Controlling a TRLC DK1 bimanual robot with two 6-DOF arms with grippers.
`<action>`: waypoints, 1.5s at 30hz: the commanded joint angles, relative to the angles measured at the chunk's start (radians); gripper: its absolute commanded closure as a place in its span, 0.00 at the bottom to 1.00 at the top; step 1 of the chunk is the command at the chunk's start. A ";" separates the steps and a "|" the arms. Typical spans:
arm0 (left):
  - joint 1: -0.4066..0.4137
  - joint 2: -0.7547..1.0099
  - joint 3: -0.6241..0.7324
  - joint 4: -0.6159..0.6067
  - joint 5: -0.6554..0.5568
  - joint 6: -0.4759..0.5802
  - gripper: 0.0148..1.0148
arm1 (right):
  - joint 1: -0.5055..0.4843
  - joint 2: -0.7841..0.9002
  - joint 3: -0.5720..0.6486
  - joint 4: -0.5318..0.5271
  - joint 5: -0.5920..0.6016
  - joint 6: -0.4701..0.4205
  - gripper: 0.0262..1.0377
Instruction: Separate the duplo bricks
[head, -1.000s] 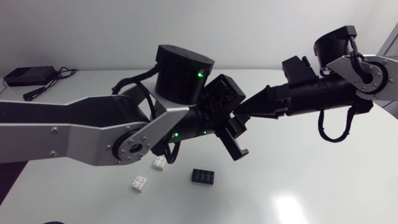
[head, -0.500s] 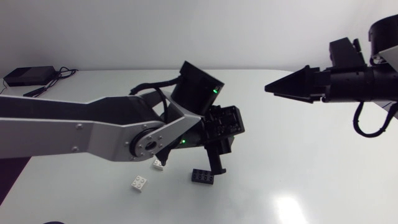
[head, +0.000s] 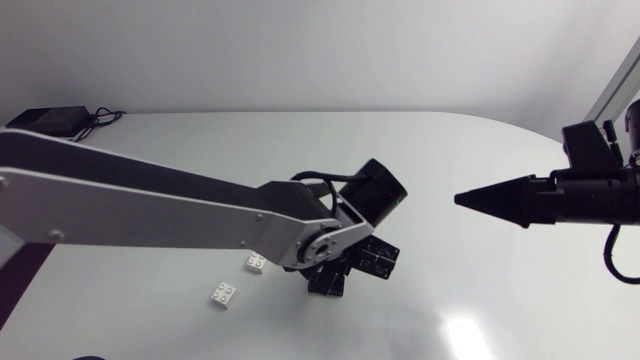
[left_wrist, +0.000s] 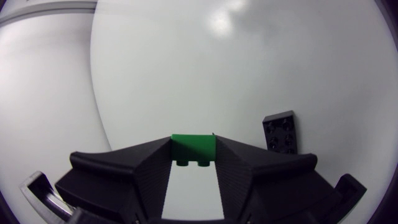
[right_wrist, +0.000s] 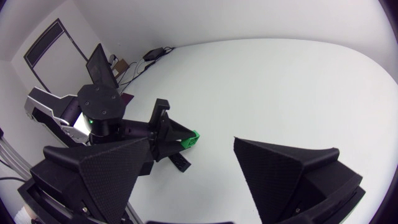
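A green brick sits between the fingertips of my left gripper, which is shut on it just above the table. A black brick lies flat on the table right beside that gripper; in the head view the black brick is partly under the left wrist. Two white bricks lie apart on the table, to the left of the black one. My right gripper hangs at the right, well away from the bricks, open and empty, its broad fingers spread wide.
A black box with cables rests at the table's far left back corner. The table's curved right edge runs behind the right arm. My long left arm spans the left half of the table.
My left arm has swung down to the table beside the black brick, green brick still held. My right gripper has opened, let go and drawn back to the right.
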 joint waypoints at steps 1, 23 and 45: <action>-0.011 0.065 0.047 -0.015 -0.046 0.118 0.68 | -0.017 -0.025 -0.047 -0.024 -0.002 -0.053 0.05; -0.028 0.204 0.127 -0.022 -0.250 0.523 0.68 | -0.190 -0.054 -0.119 -0.173 -0.096 -0.289 0.05; -0.024 0.290 0.183 -0.072 -0.340 0.627 0.22 | -0.247 0.000 -0.118 -0.218 -0.133 -0.401 0.05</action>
